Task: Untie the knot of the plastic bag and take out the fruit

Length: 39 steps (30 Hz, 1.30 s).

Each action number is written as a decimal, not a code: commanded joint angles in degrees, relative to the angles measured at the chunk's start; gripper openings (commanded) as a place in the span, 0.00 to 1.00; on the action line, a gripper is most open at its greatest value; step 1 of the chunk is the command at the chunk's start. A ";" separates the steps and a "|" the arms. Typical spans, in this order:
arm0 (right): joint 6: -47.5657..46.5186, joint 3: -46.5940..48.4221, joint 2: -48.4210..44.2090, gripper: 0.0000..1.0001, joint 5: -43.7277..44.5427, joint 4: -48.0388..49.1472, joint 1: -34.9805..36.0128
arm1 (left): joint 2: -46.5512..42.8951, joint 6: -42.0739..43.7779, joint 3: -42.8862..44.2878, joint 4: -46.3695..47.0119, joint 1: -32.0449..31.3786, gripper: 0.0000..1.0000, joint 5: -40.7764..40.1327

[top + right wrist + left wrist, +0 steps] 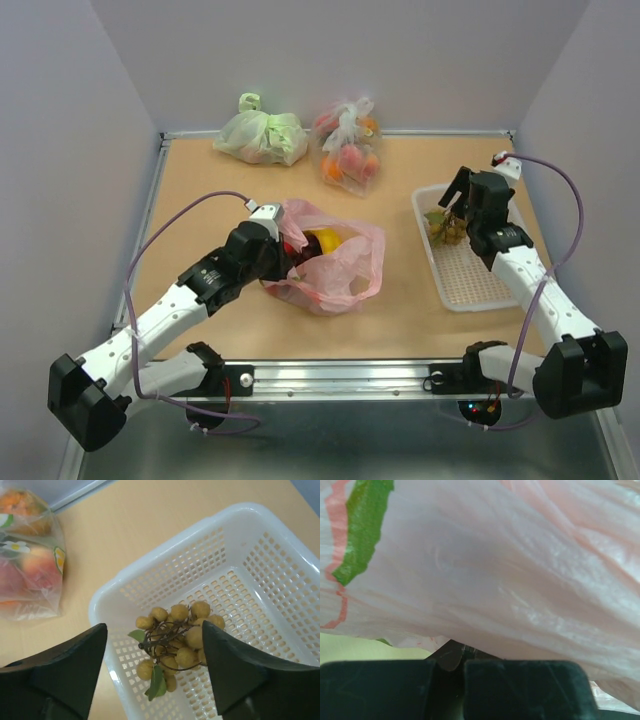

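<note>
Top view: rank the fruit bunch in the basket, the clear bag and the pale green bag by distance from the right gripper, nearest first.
1. fruit bunch, in the white basket, just below the right gripper.
2. clear bag, back centre, to the gripper's left.
3. pale green bag, back left, farthest.

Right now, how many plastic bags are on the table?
3: the pink bag at centre, the pale green bag at the back left, and the clear bag of orange-red fruit beside it. None look hidden.
</note>
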 commanded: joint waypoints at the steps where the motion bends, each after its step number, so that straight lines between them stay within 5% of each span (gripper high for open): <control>1: -2.67 4.11 -4.38 0.87 -0.43 -1.37 -0.34 | 0.95 -0.10 0.46 2.37 0.04 0.00 0.84; 10: -5.31 15.72 -6.93 0.84 -18.89 -12.97 9.13 | 3.59 -1.24 1.86 2.72 0.04 0.00 0.23; 16: -3.82 22.22 -2.37 0.81 -16.08 -15.09 29.61 | 3.86 -2.82 2.22 2.11 0.04 0.00 -1.71; 23: -3.55 26.54 6.77 0.53 -5.62 -15.18 49.22 | 3.33 -4.75 2.13 1.75 -0.04 0.00 -3.11; 28: -1.10 21.37 12.66 0.45 -5.89 -12.55 50.38 | 2.71 -5.46 1.78 1.76 -0.04 0.00 -3.20; 33: 8.12 6.72 12.32 0.28 4.13 -8.24 50.47 | 1.57 -6.60 0.64 1.49 -0.04 0.00 -3.91; 39: 17.10 -7.46 8.82 0.28 1.77 -6.66 50.47 | 0.51 -7.83 -1.56 2.72 0.04 0.00 -2.77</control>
